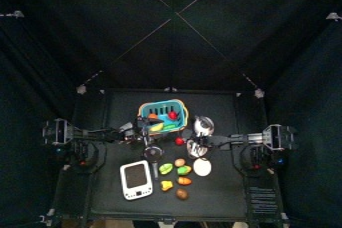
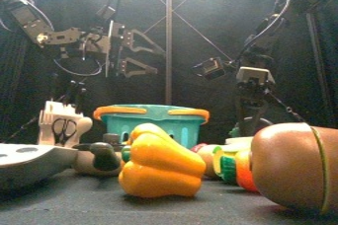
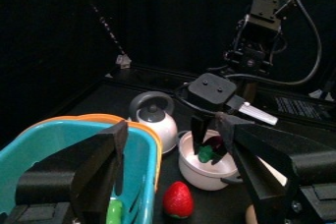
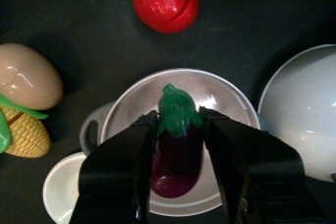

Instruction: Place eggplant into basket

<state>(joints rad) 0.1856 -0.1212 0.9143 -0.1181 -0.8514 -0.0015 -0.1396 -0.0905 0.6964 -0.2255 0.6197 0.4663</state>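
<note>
A purple eggplant (image 4: 175, 154) with a green stem lies in a small white bowl (image 4: 132, 105) right of the table's middle. My right gripper (image 4: 180, 169) is down in the bowl with its jaws closed against both sides of the eggplant; it also shows in the top view (image 1: 203, 148) and in the left wrist view (image 3: 214, 130). The teal basket (image 1: 164, 117) with an orange rim stands at the back middle and shows in the front view (image 2: 149, 123). My left gripper (image 3: 175, 141) is open and empty, hovering by the basket's rim (image 3: 59, 135).
A red strawberry (image 4: 167, 0), a brown egg (image 4: 29, 76), a corn cob (image 4: 20, 130) and a white kettle (image 4: 308, 90) surround the small bowl. A yellow pepper (image 2: 161, 165) and a white scale (image 1: 135, 179) lie near the front.
</note>
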